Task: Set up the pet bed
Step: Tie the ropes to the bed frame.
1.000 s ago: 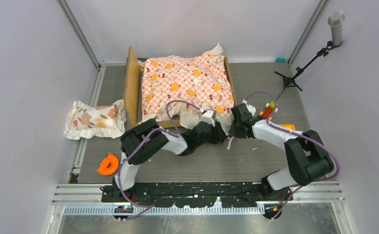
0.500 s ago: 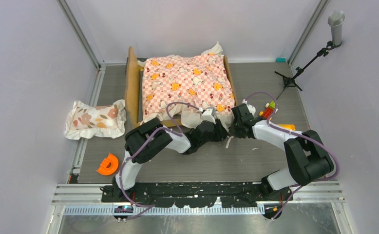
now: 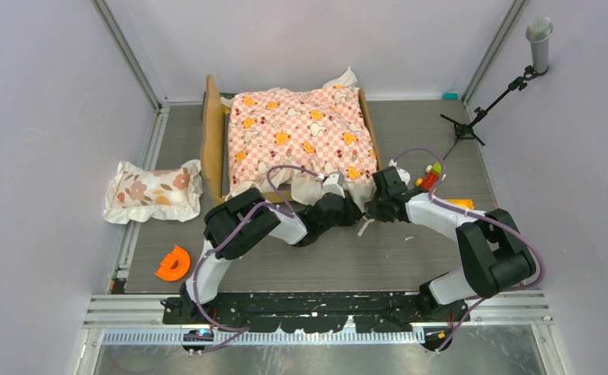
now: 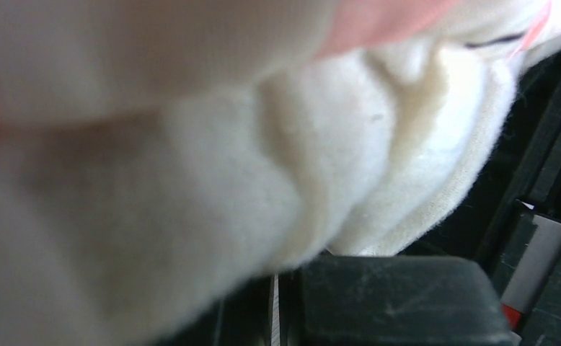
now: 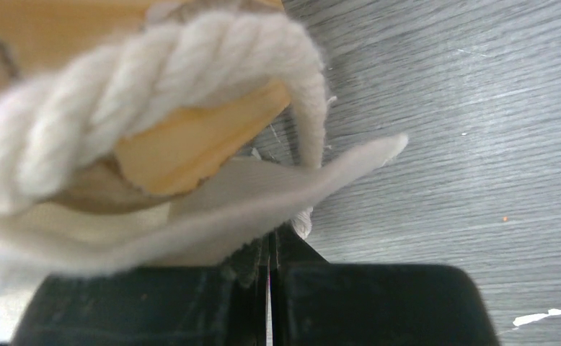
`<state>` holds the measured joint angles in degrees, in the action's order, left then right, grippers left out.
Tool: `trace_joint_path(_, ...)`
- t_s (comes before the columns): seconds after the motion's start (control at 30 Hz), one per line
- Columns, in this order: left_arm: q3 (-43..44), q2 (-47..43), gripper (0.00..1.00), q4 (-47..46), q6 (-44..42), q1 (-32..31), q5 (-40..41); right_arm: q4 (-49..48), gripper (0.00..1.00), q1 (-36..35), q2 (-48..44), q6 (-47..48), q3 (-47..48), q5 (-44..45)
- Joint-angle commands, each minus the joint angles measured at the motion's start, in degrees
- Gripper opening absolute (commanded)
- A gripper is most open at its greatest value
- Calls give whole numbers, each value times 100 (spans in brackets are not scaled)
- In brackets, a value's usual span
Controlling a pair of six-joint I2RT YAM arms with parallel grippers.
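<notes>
Pet bed (image 3: 209, 133), tan wooden frame; pink-checkered sheet (image 3: 301, 133), cream ruffled hem

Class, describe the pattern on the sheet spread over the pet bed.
The sheet has pink-and-white checks dotted with orange-yellow shapes, clearest in the top external view.

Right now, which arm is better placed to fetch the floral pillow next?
Left, likely. The floral pillow lies left of the pet bed, nearer the left tool; the right tool pinches the checkered sheet farther right.
</notes>
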<state>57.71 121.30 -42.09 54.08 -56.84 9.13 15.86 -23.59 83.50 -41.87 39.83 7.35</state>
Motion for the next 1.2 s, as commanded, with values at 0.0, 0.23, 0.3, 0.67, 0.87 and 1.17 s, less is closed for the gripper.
trace_joint_path(0.0, -166, 158, 0, 109, -1, 56, -75, 156, 2, 27, -423, 137, 186, -11)
trace_joint_path(0.23, -193, 165, 0, 67, 58, 77, -123, 664, 23, 31, -1279, 189, 311, 170)
trace_joint_path(0.3, -182, 175, 0, 67, 64, 78, -134, 809, 25, 35, -1585, 144, 257, 265)
trace_joint_path(0.67, -156, 166, 0, 69, 67, 76, -181, 150, 48, 133, -1908, -113, -784, 537)
trace_joint_path(0.87, -171, 159, 0, 69, 57, 81, -209, -601, 50, 289, -2001, -224, -1279, 375)
trace_joint_path(1.17, -151, 166, 0, 60, 67, 84, -244, -1223, 50, 553, -1881, -813, -1635, 203)
